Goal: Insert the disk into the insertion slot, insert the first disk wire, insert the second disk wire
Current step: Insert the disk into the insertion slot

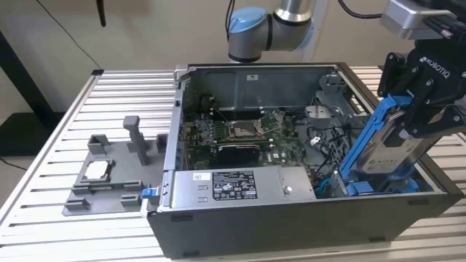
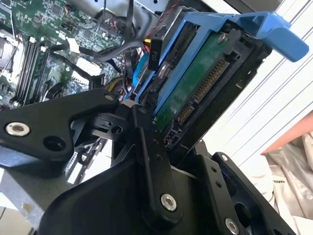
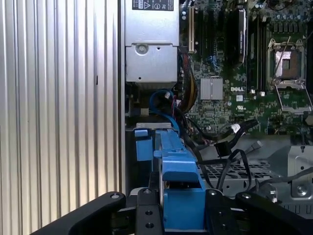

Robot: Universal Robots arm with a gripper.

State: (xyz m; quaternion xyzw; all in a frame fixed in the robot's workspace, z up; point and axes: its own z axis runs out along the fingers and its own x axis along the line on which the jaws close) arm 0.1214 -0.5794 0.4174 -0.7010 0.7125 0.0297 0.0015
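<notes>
hand (image 1: pixel 412 121): closed tight on upper part of disk, fingers pressed to both sides
disk (image 1: pixel 384 155): tilted in blue carrier, lower end down inside case (image 1: pixel 291 232), corner on exterior view's right, near power supply (image 1: pixel 233 188)
slot (image 1: pixel 336 185): under disk's lower end; depth of entry cannot tell
step: seating disk in slot, judged partway
how: square carrier with slot walls, take out tilt, push slow and straight
watch: cables (image 3: pixel 230 147) just beside carrier, could snag or pinch; leave connector (image 2: pixel 203 88) reachable for wires
</notes>
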